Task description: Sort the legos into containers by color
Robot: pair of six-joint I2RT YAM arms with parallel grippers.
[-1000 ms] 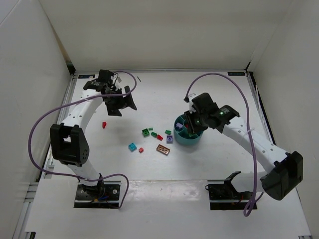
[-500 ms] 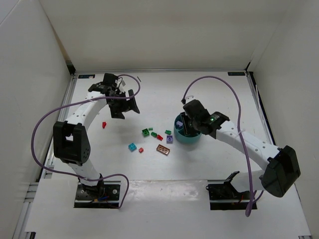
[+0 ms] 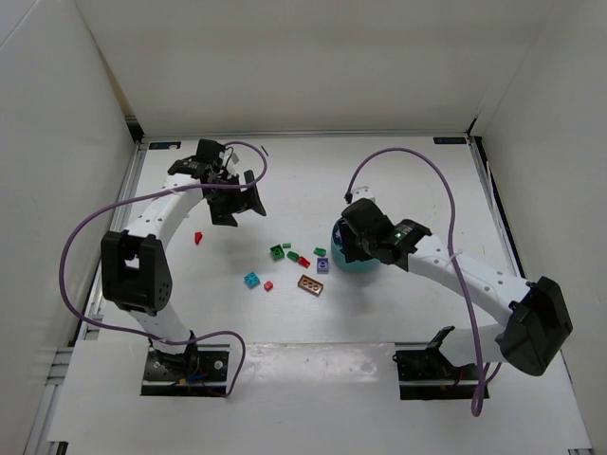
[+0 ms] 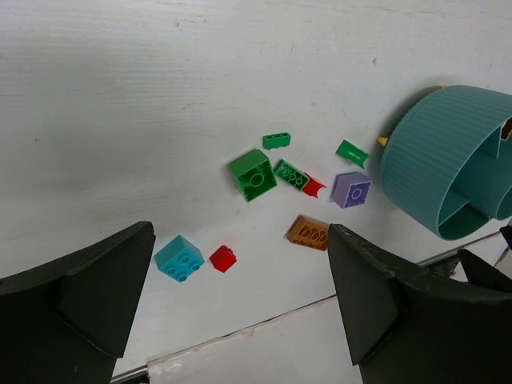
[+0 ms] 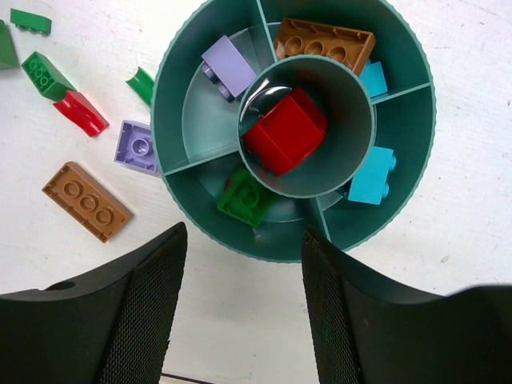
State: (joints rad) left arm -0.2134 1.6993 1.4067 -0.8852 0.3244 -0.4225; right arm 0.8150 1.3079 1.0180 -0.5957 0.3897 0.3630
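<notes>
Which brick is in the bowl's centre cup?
The red brick. It alone lies in the centre cup; every other brick in the bowl lies in an outer wedge.

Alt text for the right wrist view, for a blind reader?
The open right hand hovers over a teal divided bowl: red brick in the centre cup; purple brick, brown plate, green brick and two blue bricks in the surrounding wedges. Loose bricks, brown, purple, red and green, lie on the white table left of it.

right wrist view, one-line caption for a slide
Open end effector above the bowl, red brick in its centre cup, other colours in the wedges
</notes>
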